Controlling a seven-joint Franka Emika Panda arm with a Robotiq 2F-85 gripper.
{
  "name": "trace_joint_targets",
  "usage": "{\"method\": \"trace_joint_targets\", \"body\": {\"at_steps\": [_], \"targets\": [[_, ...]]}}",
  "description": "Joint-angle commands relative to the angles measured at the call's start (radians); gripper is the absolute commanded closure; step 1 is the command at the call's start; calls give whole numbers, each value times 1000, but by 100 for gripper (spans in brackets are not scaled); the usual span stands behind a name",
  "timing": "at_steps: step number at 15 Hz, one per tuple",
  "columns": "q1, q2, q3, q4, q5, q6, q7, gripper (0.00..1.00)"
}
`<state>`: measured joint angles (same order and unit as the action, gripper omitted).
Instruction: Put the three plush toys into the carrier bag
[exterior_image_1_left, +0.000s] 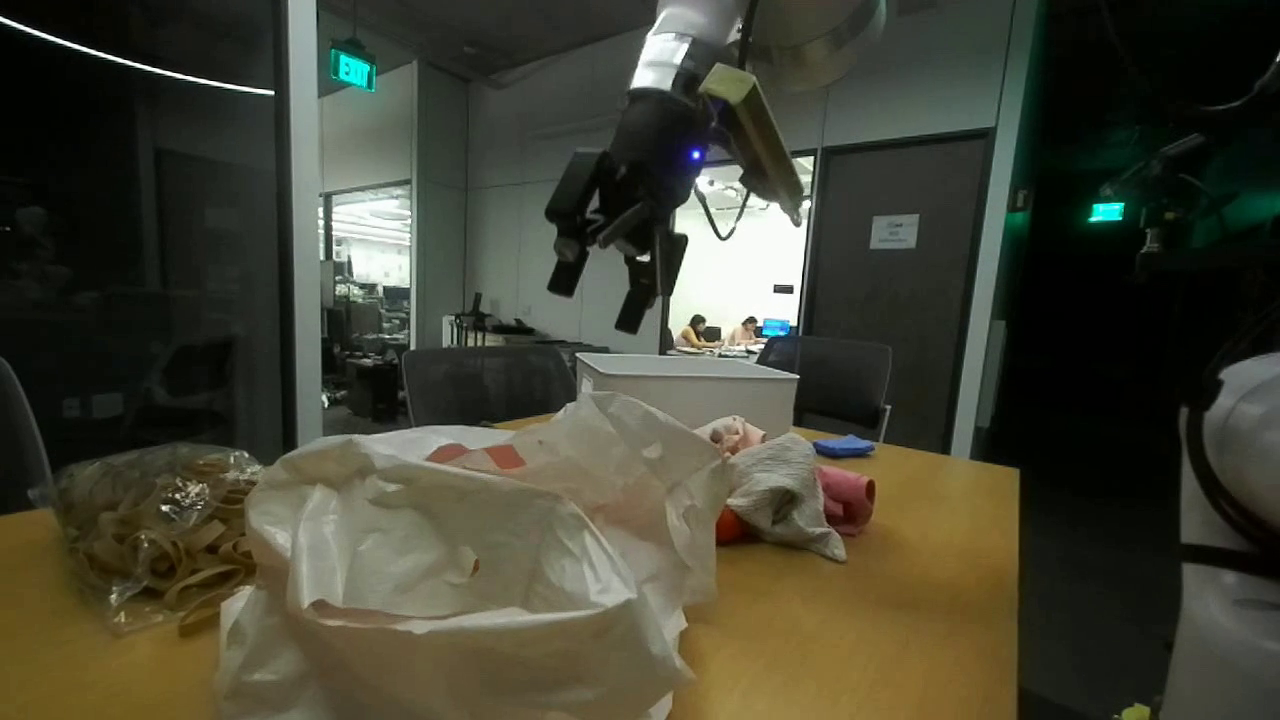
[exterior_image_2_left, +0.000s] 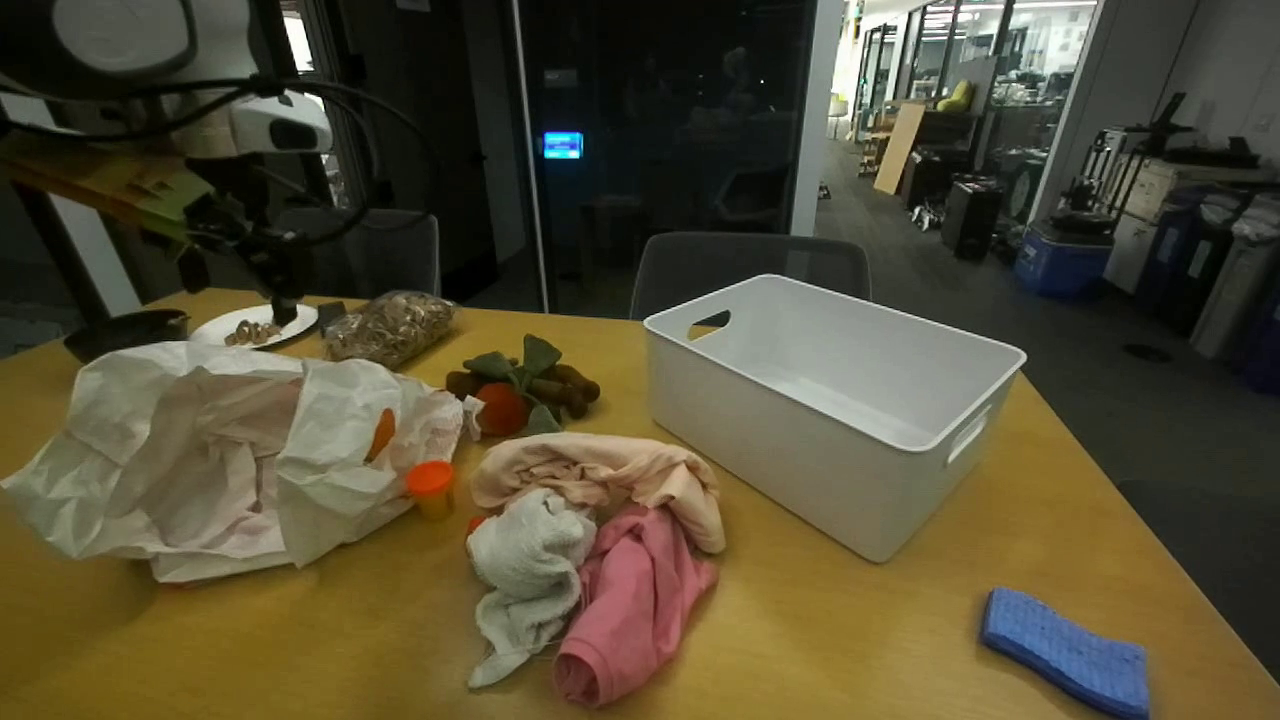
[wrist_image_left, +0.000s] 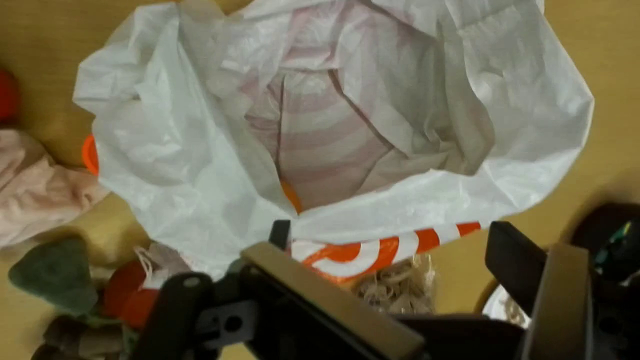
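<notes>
Limp bag (exterior_image_1_left: 470, 650), gaping. Higher, a wide-spread pincer (wrist_image_left: 394, 242), holding nothing. Could snag slack rim if crossing low; could lift 2 at once: orange toy (exterior_image_2_left: 502, 411), brown toy (exterior_image_2_left: 572, 388), crowded.

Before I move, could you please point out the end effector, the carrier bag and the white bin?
End effector (exterior_image_1_left: 600, 301): an exterior view, between its fingertips.
Carrier bag (wrist_image_left: 395, 212): wrist view, film beside its mouth.
White bin (exterior_image_2_left: 775, 443): an exterior view, its long wall.

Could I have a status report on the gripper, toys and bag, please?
Black gripper open, nothing held. Round orange plush toy and brown plush toy outside the open white plastic carrier bag. Orange cylindrical container beside the bag, possibly in the way.
</notes>
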<state>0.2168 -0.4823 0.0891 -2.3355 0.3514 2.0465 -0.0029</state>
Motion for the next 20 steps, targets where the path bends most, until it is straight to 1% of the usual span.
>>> {"method": "trace_joint_targets", "body": {"at_steps": [1, 3, 4, 8, 9, 11, 13, 16, 19, 20], "targets": [[-35, 19, 12, 20, -3, 169, 4, 0], [-60, 66, 31, 38, -65, 225, 37, 0], [-34, 14, 6, 3, -31, 169, 6, 0], [-35, 27, 14, -17, -30, 178, 20, 0], [-42, 43, 24, -18, -48, 209, 27, 0], [-61, 98, 34, -5, -82, 265, 37, 0], [-78, 161, 29, 24, -114, 299, 55, 0], [-117, 280, 22, 67, -195, 404, 62, 0], [-150, 383, 12, 121, -285, 443, 83, 0], [-154, 427, 7, 153, -303, 439, 83, 0]]}}
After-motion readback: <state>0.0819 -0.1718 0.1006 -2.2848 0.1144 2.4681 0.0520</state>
